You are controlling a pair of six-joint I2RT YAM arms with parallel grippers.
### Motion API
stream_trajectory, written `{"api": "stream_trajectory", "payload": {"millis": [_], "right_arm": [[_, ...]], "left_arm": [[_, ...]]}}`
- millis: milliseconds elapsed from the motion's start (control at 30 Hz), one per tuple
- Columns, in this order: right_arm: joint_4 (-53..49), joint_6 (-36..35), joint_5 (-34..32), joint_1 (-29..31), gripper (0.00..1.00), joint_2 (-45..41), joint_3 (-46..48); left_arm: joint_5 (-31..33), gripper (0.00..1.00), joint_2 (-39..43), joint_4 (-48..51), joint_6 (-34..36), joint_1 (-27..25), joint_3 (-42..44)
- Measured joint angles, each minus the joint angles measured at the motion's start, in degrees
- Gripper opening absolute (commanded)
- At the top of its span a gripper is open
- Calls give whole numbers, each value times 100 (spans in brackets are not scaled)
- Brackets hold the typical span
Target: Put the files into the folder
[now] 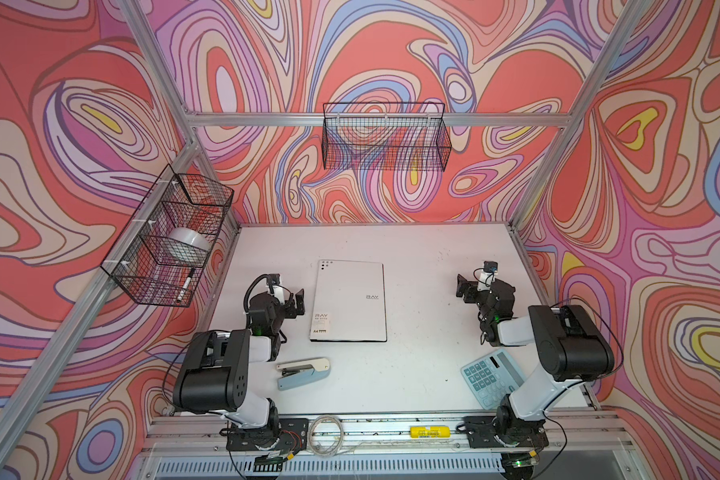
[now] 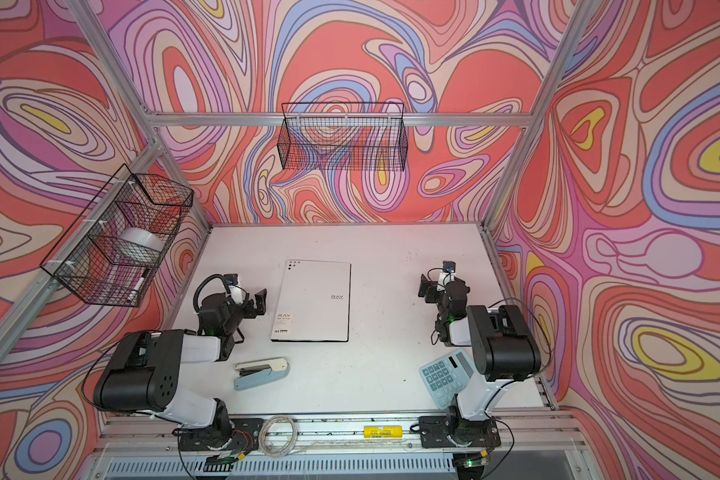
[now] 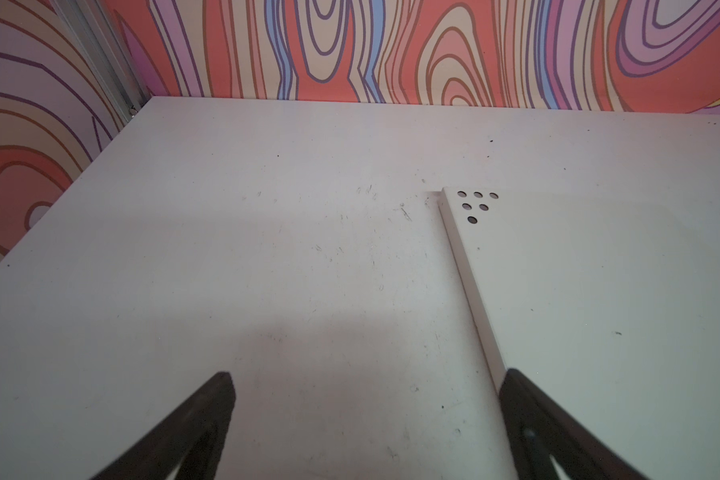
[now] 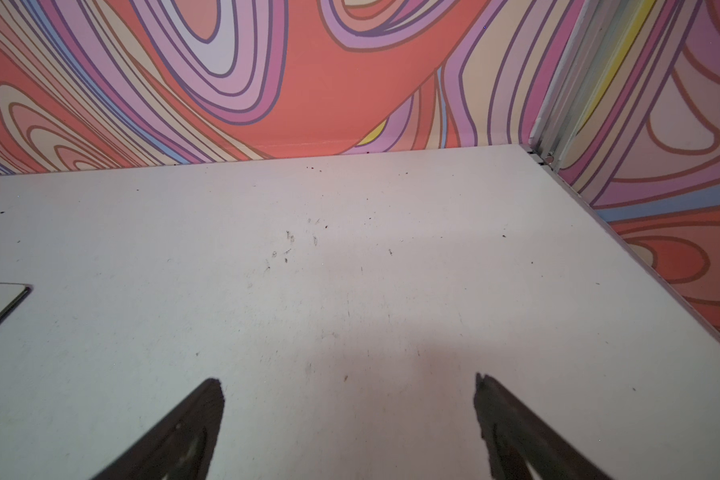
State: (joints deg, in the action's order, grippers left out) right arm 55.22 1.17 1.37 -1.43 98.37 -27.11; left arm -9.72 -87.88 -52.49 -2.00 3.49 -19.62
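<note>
white tabletop [image 1: 416, 257] holds the closed folder [image 1: 350, 299] just beside our left gripper [image 3: 366, 376], well apart from our right gripper [image 4: 348, 379]; both spread wide, holding nothing.

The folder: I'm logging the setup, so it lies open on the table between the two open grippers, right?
No. Both top views show the folder closed, cover up. It does lie on the table between the left gripper and the right gripper, both open.
</note>
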Motion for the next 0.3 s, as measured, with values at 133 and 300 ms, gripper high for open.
{"api": "stream_trajectory", "payload": {"millis": [133,300], "right_arm": [[2,0,0,0,98,0,0],[2,0,0,0,99,0,0]], "left_arm": [[17,100,0,2,0,0,0],[247,100,0,164,28,-144,-109]]}}
